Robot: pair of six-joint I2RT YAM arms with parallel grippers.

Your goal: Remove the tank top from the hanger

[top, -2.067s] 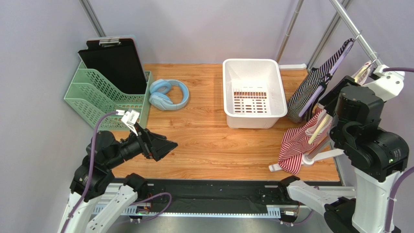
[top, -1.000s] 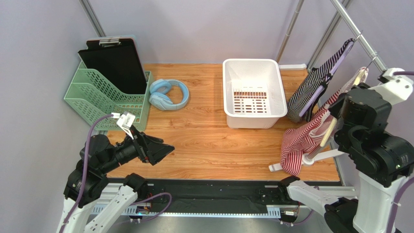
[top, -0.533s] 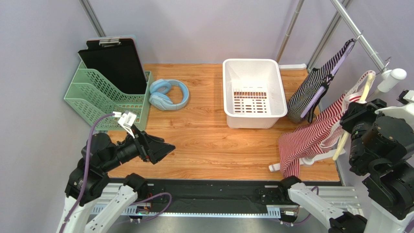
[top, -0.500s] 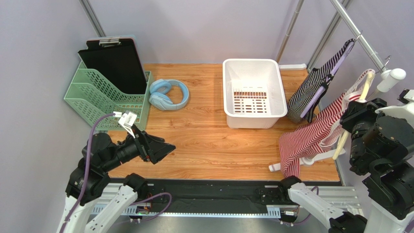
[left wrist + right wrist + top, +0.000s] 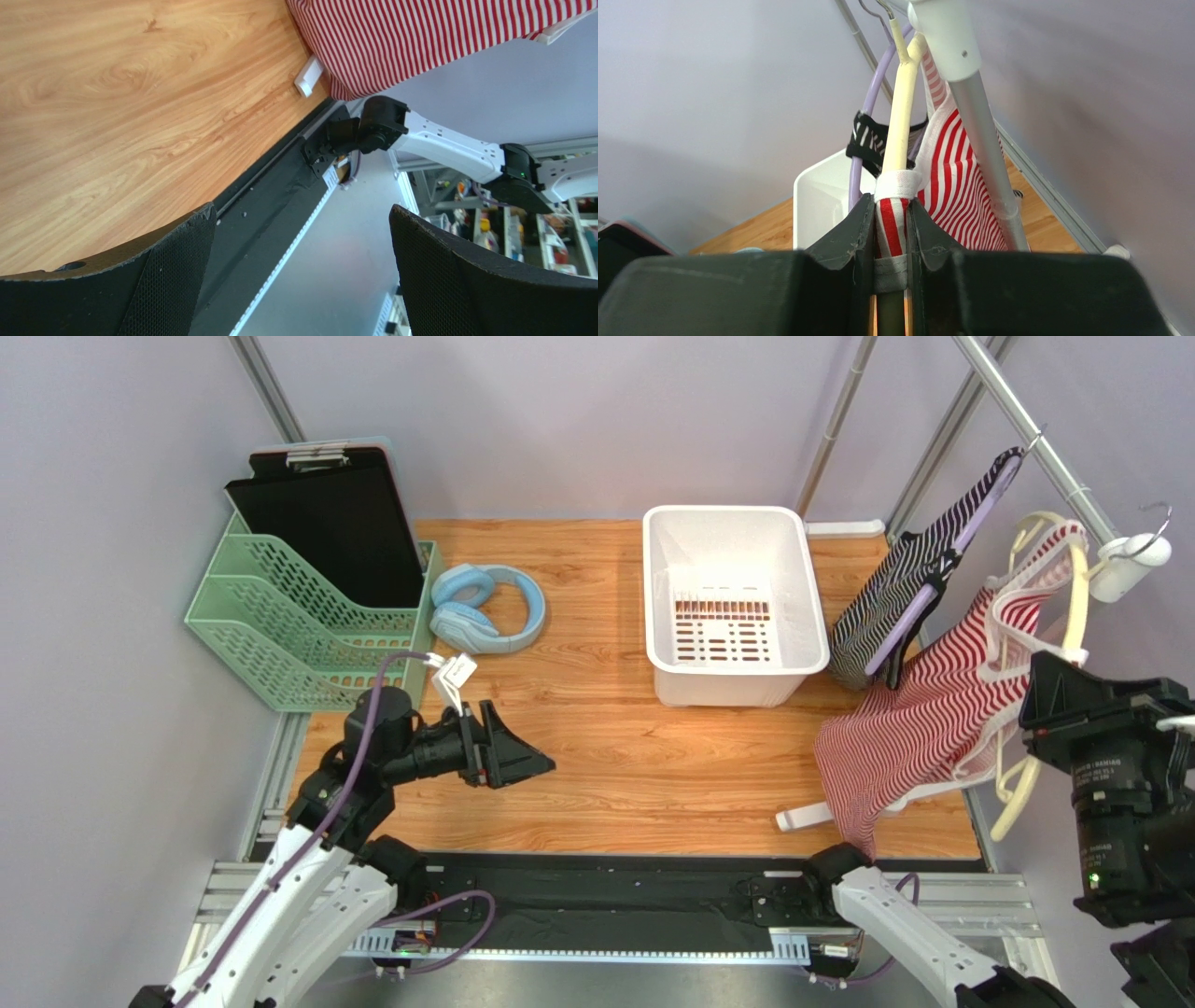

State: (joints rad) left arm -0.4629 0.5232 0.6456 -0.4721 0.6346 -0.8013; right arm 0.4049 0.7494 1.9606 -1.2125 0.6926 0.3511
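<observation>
The red-and-white striped tank top [image 5: 937,728] hangs on a cream hanger [image 5: 1073,602] at the far right, its hook by the rail's white end cap [image 5: 1122,567]. My right gripper [image 5: 1041,707] is shut on the top's white-edged strap where it wraps the hanger arm. The right wrist view shows the strap [image 5: 892,231] pinched between my right gripper's [image 5: 891,210] fingers, with the hanger [image 5: 901,119] rising above. My left gripper [image 5: 526,756] is open and empty above the table's front left. The left wrist view shows that gripper [image 5: 302,210] spread wide, with the top's hem [image 5: 421,35] far off.
A black-and-white striped garment [image 5: 898,602] on a purple hanger hangs just behind the tank top. A white basket [image 5: 730,588] stands at the back middle. Blue headphones [image 5: 484,609], a green file rack [image 5: 302,623] and a black clipboard [image 5: 330,511] are at the back left.
My right arm has drawn back towards the near right, lifting the hanger and spreading the tank top. My left arm has moved right over the table.
</observation>
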